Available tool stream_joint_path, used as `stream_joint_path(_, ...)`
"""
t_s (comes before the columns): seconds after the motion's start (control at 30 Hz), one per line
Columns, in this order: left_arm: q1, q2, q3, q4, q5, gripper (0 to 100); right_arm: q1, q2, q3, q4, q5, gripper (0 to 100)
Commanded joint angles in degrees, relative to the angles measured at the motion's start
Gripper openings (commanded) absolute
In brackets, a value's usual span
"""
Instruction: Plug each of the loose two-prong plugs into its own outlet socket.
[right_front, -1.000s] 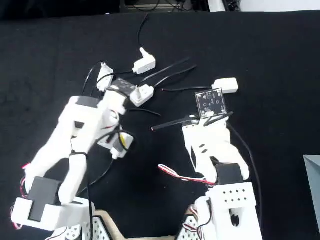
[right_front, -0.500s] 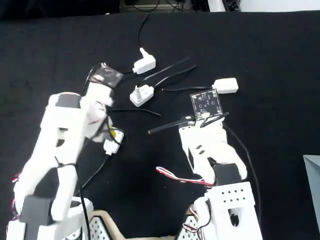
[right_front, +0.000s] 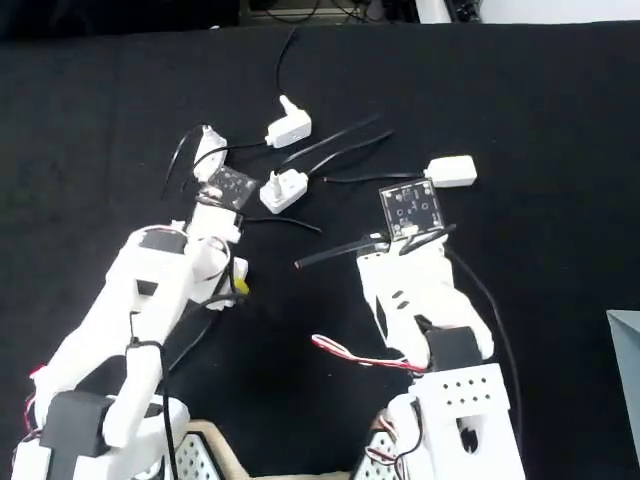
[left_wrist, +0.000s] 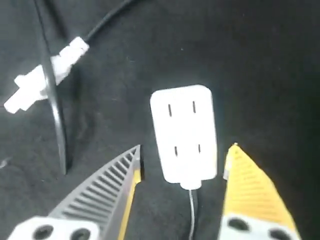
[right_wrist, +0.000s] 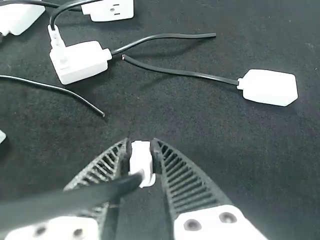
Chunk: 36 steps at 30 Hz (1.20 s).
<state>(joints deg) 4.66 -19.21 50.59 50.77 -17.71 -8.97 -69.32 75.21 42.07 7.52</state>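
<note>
A: Left side first. What's there?
B: The left gripper (left_wrist: 186, 149) hangs over the outlet block (left_wrist: 184, 132). Its fingers (left_wrist: 247, 180) are spread, one on each side of the block and not touching it. The block lies flat on the black worktop (right_front: 520, 90), slots up, with a thin cable leaving the end nearer the gripper. A small white connector (left_wrist: 44, 76) on a black cable lies near it.

A: Any change from earlier?
B: Yes. A second ago that gripper was further right, partly covering the white adapter (right_front: 283, 189). Half a second ago it had swung out left and further up the worktop. Now it's drawn back a little toward its base. The adapter is uncovered and in the same spot.

A: And the right side?
B: The right gripper (right_wrist: 141, 142) sits well above the worktop, its fingers (right_wrist: 175, 170) pinching a white plug (right_wrist: 140, 161). A black cable runs back past the fingers. Can't tell where the prongs point. A white block (right_wrist: 267, 87) lies ahead, well apart.

A: Has it moved?
B: It slid slightly left between the two earlier frames and has kept the same place since.
</note>
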Motion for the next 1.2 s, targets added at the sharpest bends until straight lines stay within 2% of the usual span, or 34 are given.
stream_joint_path(0.0,-0.6,2.3,-0.9,-1.9,-0.1,22,-0.5,-0.4,-0.3,-0.4,-0.4,1.1)
stream_joint_path(0.07,1.6,4.3,-1.1,-2.1,-0.6,20,-0.5,-0.4,-0.3,-0.4,-0.4,1.1)
stream_joint_path(0.27,8.4,6.9,-1.1,-2.2,-8.1,17,-0.4,-0.4,-0.3,-0.4,-0.4,1.1)
stream_joint_path(0.53,8.9,6.9,-5.0,-2.1,-18.9,17,-0.4,-0.4,-0.3,-0.4,-0.4,1.1)
stream_joint_path(0.67,8.2,6.9,-6.3,-1.8,-19.4,19,-0.4,-0.4,-0.3,-0.4,-0.4,1.1)
stream_joint_path(0.8,8.1,6.9,-6.3,-2.1,-19.5,27,-0.4,-0.4,-0.3,-0.4,-0.4,1.1)
stream_joint_path(1.0,6.4,6.8,-9.1,-1.4,-19.4,27,-0.5,-0.4,-0.3,-0.5,-0.4,1.1)
stream_joint_path(1.17,1.7,2.1,-14.1,5.4,-19.3,27,-0.6,-0.3,-0.3,-0.6,-0.4,1.2)
